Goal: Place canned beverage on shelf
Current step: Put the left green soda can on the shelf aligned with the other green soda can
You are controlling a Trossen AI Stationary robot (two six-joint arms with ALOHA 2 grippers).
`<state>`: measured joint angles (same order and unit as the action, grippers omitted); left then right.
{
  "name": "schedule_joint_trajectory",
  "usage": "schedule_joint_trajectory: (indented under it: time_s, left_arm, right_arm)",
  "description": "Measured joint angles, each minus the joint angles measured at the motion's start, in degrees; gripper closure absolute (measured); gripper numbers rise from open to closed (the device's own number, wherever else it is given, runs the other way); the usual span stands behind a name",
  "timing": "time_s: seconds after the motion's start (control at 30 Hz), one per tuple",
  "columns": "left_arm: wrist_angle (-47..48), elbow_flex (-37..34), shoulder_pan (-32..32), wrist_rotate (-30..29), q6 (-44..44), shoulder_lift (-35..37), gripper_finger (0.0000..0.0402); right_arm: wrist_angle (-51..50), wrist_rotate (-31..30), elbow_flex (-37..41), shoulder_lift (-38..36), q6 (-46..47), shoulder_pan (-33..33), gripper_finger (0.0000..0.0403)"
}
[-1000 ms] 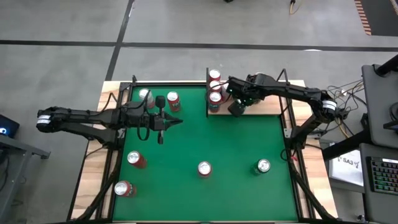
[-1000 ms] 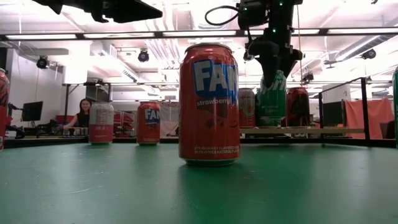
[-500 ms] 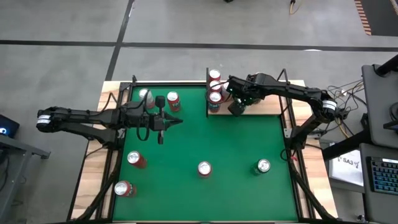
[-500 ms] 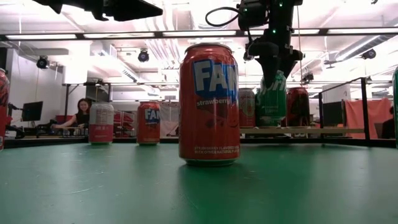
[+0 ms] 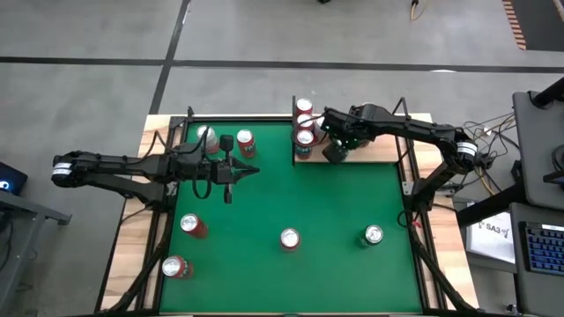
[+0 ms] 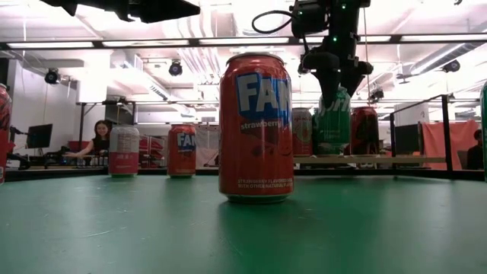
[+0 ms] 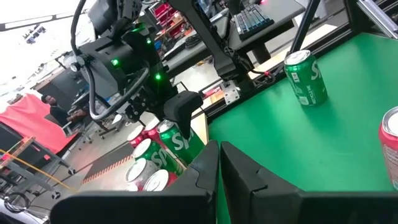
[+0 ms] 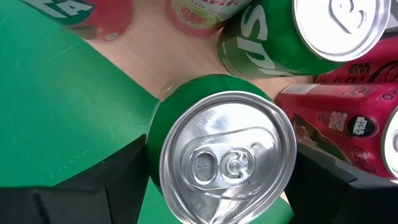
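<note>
My right gripper (image 5: 333,151) is part open around a green canned beverage (image 8: 227,158) at the near left corner of the shelf (image 5: 374,151), a pale wooden board at the table's far right. In the low view the green can (image 6: 332,125) stands among other cans (image 5: 305,121) that sit on the board. My left gripper (image 5: 254,171) hovers shut over the table's left middle and holds nothing. My right gripper straddles the green can near its top rim, one finger (image 8: 106,180) on each side. The fingers come from above, pointing steeply down. The can is upright, its base level with the shelf board (image 6: 380,160); whether it rests on it I cannot tell.
On the green felt stand loose cans: two at the far left (image 5: 245,141), two at the near left (image 5: 191,224), and two near the front (image 5: 289,238) (image 5: 374,234). A large red can (image 6: 256,125) stands close to the low camera. A person (image 6: 99,141) sits in the room behind.
</note>
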<state>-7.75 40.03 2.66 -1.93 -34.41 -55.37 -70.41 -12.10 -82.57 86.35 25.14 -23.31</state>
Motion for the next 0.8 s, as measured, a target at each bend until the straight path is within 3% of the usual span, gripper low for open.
schedule_joint_trajectory:
  time_s: [0.8]
  left_arm:
    - [-0.7,0.0,0.0,0.0,0.0,0.0,0.0402]
  right_arm:
    - [5.0,-2.0,3.5,0.0,1.2,-1.7,0.0109]
